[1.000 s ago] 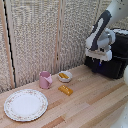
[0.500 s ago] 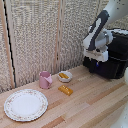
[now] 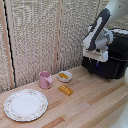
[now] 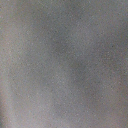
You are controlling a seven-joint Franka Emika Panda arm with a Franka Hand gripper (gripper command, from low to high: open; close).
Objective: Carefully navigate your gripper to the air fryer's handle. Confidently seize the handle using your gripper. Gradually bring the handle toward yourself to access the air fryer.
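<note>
The black boxy air fryer [image 3: 118, 52] stands on the wooden table at the exterior view's right. My gripper [image 3: 96, 59], a white box at the end of the white-and-black arm, is gripping the air fryer's drawer handle and pulling the drawer out. Its fingers are lost against the black plastic, but they are partly open around the handle. The handle is hidden behind the gripper. The wrist view is a uniform grey blur with nothing recognisable in it.
A pink mug [image 3: 45, 80], a small white bowl [image 3: 64, 76] with something yellow in it and a yellow block [image 3: 65, 90] lie mid-table. A patterned plate [image 3: 26, 104] sits near the front at the exterior view's left. A slatted screen [image 3: 40, 35] runs behind.
The arm and gripper have shifted slightly toward the exterior view's left while staying at the air fryer's front. The mug, bowl, block and plate have not moved.
</note>
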